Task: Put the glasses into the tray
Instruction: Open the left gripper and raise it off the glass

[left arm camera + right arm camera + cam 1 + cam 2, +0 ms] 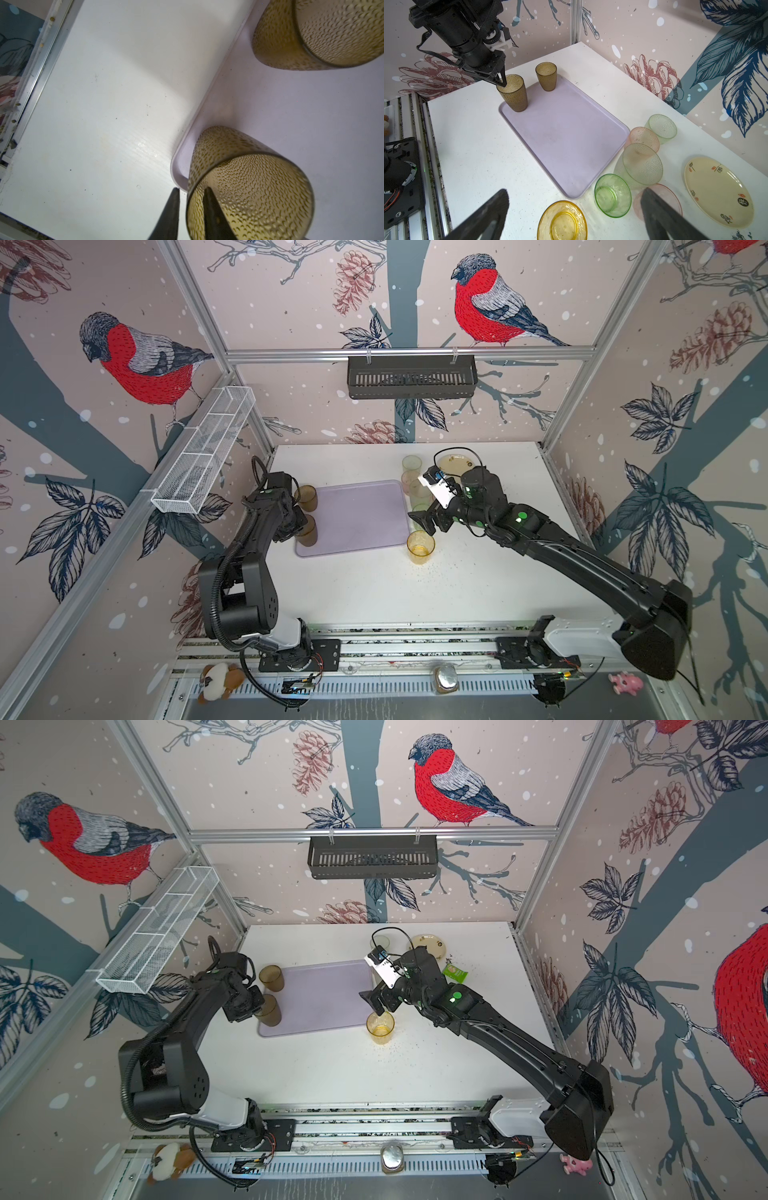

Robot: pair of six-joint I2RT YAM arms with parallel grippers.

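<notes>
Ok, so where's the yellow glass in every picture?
Top view: the amber-yellow glass stands on the table, just off the lilac tray's corner.
Top view: the glass off the same tray corner.
Left wrist: not in it.
Right wrist: the glass is close to the camera, beside the green glass.
Shared landmark: the tray's rounded corner beside it.

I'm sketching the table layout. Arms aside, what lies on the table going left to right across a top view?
brown glasses, standing at the tray's left edge → tray → yellow glass → plate → green packet
</notes>
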